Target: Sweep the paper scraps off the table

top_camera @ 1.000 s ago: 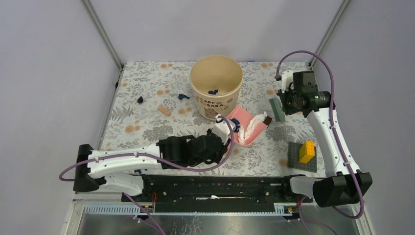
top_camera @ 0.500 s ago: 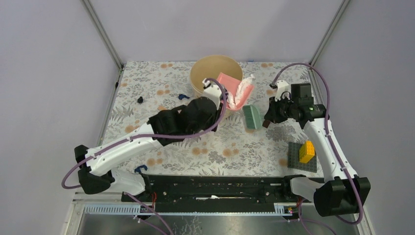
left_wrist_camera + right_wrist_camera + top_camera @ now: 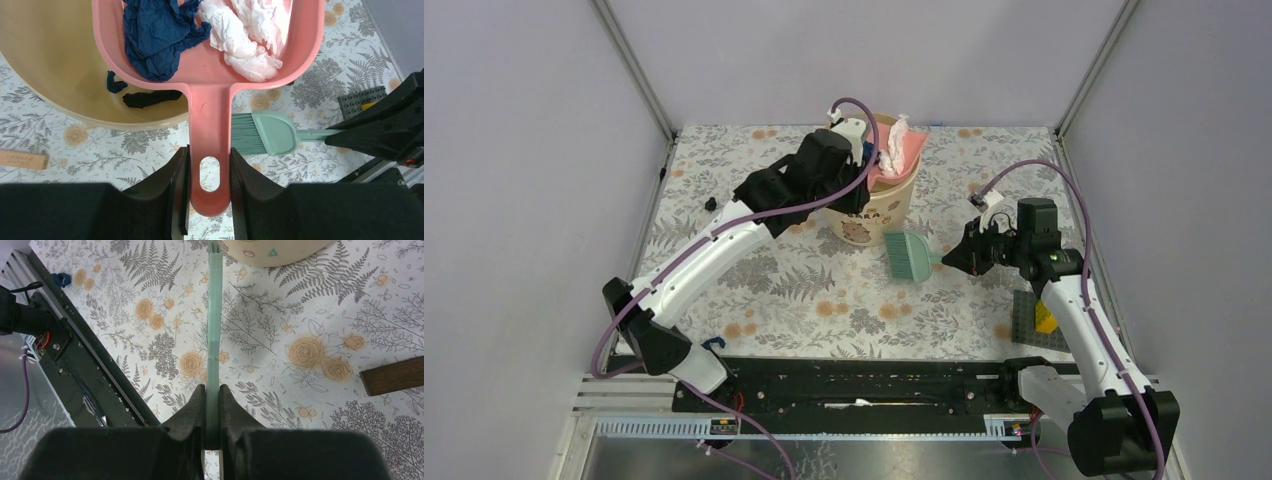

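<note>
Left fingers (image 3: 176, 192) gripped the dustpan (image 3: 210, 100) over the 12 o'clock bucket (image 3: 50, 65), right fingers (image 3: 192, 415) the brush (image 3: 215, 340); a steep tilt was advised to dump the paper scraps (image 3: 155, 40).

Dustpan (image 3: 207, 82) and paper scraps (image 3: 150, 40) cut off above; baseplate (image 3: 1024, 320) seemingly half-hidden.

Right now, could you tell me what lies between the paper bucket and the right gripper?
The green brush, in the top view: its bristled head is near the bucket, its handle clamped in the right gripper.
</note>
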`<control>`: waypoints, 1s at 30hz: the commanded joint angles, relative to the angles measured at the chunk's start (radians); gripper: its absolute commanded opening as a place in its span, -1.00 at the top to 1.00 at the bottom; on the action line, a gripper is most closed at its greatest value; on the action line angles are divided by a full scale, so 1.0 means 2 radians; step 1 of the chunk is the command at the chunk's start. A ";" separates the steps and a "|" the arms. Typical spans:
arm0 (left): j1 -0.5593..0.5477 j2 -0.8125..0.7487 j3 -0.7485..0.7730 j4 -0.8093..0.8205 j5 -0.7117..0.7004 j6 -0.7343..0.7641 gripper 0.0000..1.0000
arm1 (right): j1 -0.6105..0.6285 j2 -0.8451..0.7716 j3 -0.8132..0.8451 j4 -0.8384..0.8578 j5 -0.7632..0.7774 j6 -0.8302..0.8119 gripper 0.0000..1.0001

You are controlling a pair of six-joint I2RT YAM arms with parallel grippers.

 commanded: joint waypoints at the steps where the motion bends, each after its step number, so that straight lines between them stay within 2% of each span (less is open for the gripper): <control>1: 0.023 0.003 0.037 0.039 0.067 -0.022 1.00 | -0.001 0.005 -0.005 0.025 -0.037 -0.012 1.00; 7: 0.058 0.010 0.049 0.063 0.135 -0.065 1.00 | 0.000 0.004 -0.003 0.017 -0.045 -0.019 1.00; 14: 0.095 0.002 0.013 0.128 0.220 -0.141 1.00 | -0.001 0.001 -0.005 0.014 -0.036 -0.026 1.00; 24: 0.162 -0.049 -0.127 0.321 0.343 -0.337 1.00 | 0.000 0.005 -0.003 0.009 -0.038 -0.032 1.00; 30: 0.192 -0.063 -0.236 0.530 0.415 -0.503 1.00 | 0.000 0.005 -0.004 0.008 -0.035 -0.033 1.00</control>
